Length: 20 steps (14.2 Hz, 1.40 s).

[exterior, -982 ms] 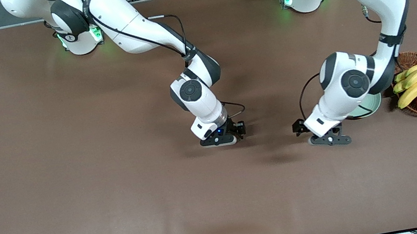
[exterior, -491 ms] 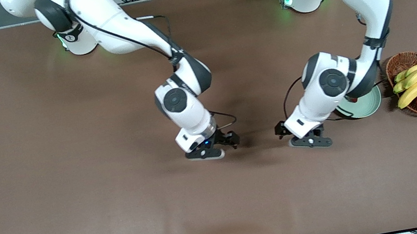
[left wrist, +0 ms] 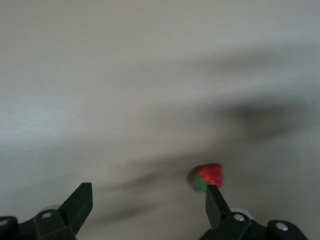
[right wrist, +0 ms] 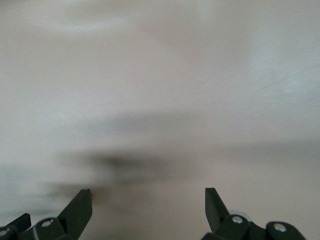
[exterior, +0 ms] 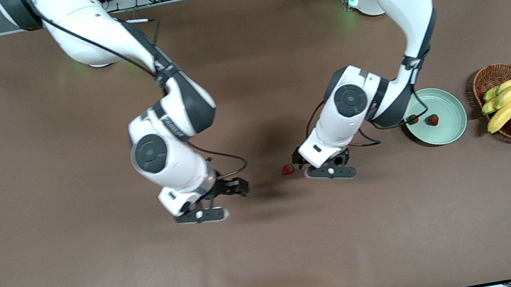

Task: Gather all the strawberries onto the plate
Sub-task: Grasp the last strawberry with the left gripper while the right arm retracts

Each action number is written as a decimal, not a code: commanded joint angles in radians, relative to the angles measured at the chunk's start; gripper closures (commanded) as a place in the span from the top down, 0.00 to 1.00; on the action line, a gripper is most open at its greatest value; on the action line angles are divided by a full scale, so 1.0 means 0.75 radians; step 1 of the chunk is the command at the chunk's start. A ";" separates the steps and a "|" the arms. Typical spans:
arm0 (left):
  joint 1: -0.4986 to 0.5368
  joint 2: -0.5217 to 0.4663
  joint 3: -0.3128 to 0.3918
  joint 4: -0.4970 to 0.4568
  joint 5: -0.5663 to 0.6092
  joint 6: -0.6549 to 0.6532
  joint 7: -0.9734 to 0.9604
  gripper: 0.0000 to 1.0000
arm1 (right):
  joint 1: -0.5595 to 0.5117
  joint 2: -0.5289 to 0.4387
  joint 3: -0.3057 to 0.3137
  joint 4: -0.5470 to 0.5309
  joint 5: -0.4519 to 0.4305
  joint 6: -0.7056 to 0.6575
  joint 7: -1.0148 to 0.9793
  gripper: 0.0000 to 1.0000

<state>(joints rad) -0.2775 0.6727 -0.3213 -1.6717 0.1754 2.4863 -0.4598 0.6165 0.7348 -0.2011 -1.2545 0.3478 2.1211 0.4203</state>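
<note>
Strawberry [exterior: 287,169]: on bench [exterior: 44,254], just beside left end effector [exterior: 329,171], fingers spread, empty. Two strawberries [exterior: 433,120] in plate [exterior: 453,129]. Right end effector [exterior: 201,215]: spread, empty.

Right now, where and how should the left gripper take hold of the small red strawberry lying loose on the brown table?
Probably from straight above, across the small red strawberry's plump red body, not the green cap. It lies on its side on the brown table beside the open left gripper, too low for a sideways approach.
</note>
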 commanded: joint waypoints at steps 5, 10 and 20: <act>-0.111 0.187 0.025 0.141 0.030 0.096 -0.080 1.00 | -0.123 -0.390 -0.055 -0.476 -0.042 -0.059 -0.323 1.00; -0.121 0.203 0.025 0.143 0.032 0.103 -0.072 0.82 | -0.282 -0.619 -0.051 -0.630 -0.185 -0.163 -0.499 1.00; -0.139 0.228 0.034 0.147 0.034 0.123 -0.068 0.56 | -0.732 -0.879 0.270 -0.543 -0.462 -0.494 -0.767 1.00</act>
<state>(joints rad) -0.3709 0.8218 -0.3048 -1.5887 0.1755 2.5688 -0.4966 0.1272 0.1142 -0.0706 -1.6729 0.0402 1.8073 -0.1526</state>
